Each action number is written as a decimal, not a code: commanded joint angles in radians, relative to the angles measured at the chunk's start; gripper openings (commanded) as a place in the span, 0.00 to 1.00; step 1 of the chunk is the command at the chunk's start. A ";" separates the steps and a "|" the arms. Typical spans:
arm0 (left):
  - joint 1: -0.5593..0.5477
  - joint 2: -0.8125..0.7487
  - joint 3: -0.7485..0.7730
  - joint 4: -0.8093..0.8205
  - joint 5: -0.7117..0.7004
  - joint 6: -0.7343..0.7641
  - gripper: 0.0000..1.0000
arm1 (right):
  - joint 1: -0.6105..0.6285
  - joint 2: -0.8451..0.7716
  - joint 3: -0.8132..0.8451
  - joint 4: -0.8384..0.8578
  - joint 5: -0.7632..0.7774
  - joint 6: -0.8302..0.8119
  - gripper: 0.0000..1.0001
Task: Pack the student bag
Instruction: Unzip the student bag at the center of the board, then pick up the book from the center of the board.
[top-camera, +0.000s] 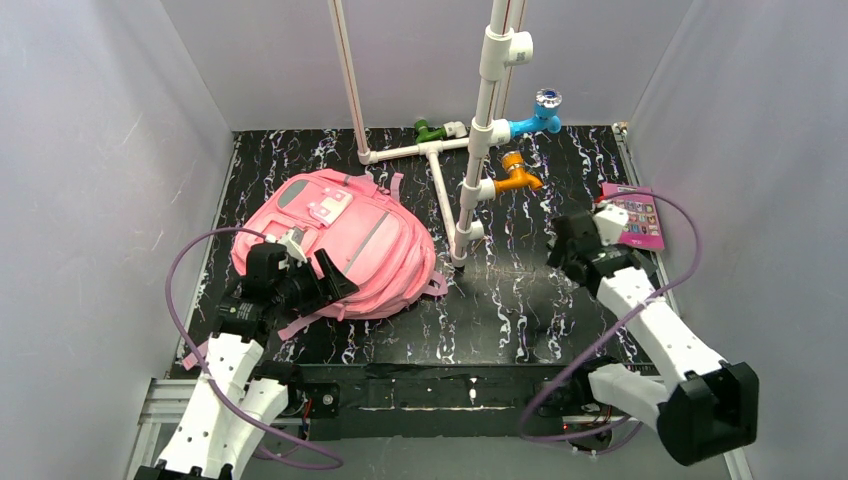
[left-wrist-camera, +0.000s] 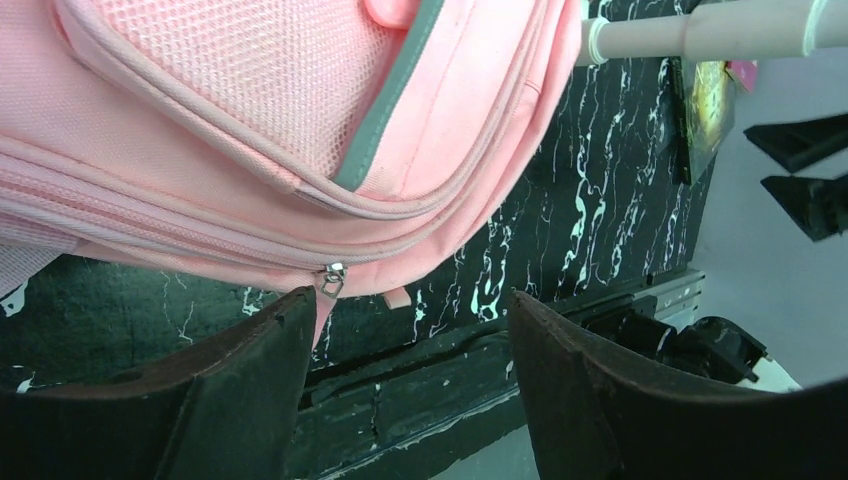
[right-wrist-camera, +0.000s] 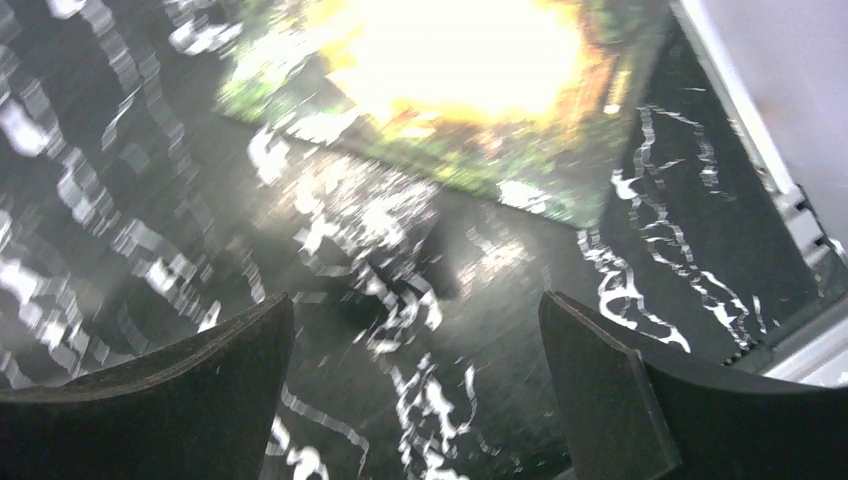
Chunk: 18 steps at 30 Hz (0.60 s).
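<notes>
Bag, position: the student bag (top-camera: 335, 240) lies flat on the table (top-camera: 520, 300), front pockets up, directly ahead of the left claw (left-wrist-camera: 408, 310). Its near edge hangs just beyond the fingertips and does not touch them.
Bag, handling (judged): soft fabric. I expect it to be light if empty, to sag and fold under a pinch, and to drag rather than slide. It is not fragile, and cloth should hold well against the pads.
Bag, take-hold point (judged): the metal zip pull (left-wrist-camera: 331, 280), just off the tip of the finger at the left of my wrist view. It is small, so I would need a fine, centred pinch.
Zip state: the zip runs I can see look closed, so I judge the bag needs opening first.
Left claw: spread, with nothing between the jaws.
Right claw: the right claw (right-wrist-camera: 415, 310) is spread wide and empty above the table.
Book: a book (top-camera: 640, 218) lies flat just ahead of the right claw, well apart from the bag. It is thin with a glossy cover, so probably slippery.
Pipe frame: a pipe frame (top-camera: 440, 170) stands beyond the claws, between the bag and the book.
</notes>
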 joint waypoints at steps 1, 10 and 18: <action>-0.011 -0.037 0.011 -0.005 0.029 0.005 0.69 | -0.279 0.093 0.019 0.181 -0.155 -0.203 0.98; -0.011 -0.048 0.049 0.018 0.054 0.097 0.70 | -0.506 0.505 0.354 0.273 -0.136 -0.396 0.99; -0.027 -0.111 0.019 0.029 0.050 0.167 0.71 | -0.540 0.891 0.744 0.190 -0.204 -0.589 0.97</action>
